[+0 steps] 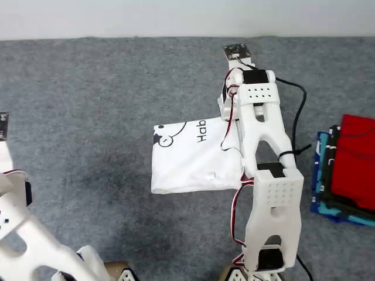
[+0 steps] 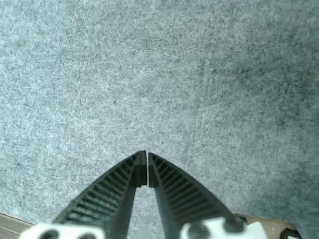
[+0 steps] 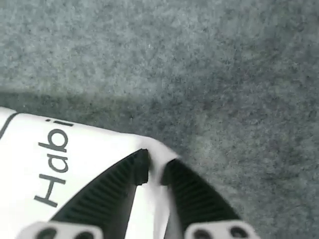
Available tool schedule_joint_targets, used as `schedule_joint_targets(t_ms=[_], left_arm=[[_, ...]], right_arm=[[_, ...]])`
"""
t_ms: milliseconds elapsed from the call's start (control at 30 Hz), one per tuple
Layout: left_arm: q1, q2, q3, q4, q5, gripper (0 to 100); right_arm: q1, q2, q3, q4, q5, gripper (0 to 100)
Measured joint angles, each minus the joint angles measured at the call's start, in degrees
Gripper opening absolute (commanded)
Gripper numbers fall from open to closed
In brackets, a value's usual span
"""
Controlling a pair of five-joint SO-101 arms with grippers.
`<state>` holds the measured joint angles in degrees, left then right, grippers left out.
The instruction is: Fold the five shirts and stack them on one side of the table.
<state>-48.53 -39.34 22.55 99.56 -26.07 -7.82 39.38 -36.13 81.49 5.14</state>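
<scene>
Grey felt table [image 1: 88,88], pale wall [image 1: 176,17]; right fingers [image 3: 124,179] pinch the white shirt [image 1: 187,158] at its corner, left fingers [image 2: 119,184] closed empty.

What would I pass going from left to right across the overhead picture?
Left arm → white shirt → right arm → stack of folded shirts.
</scene>
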Motion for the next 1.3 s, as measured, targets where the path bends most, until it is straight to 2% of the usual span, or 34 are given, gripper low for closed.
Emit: schedule_joint_targets(t_ms=[267,400,800,1100,1300], left_arm=[[0.0,0.0,0.0,0.0,0.0,1],[0.0,0.0,0.0,0.0,0.0,1],[0.0,0.0,0.0,0.0,0.0,1],[0.0,0.0,0.0,0.0,0.0,1],[0.0,0.0,0.0,0.0,0.0,1]], right_arm=[[-3.2,-3.8,0.0,9.1,0.0,22.3],[-6.3,-5.2,0.0,13.5,-4.5,22.3],[-7.4,-5.2,0.0,8.7,-6.1,22.1],[-5.1,-8.4,-9.3,15.3,-6.1,22.0],[-5.0,-7.6,-10.3,15.5,-6.1,21.9]])
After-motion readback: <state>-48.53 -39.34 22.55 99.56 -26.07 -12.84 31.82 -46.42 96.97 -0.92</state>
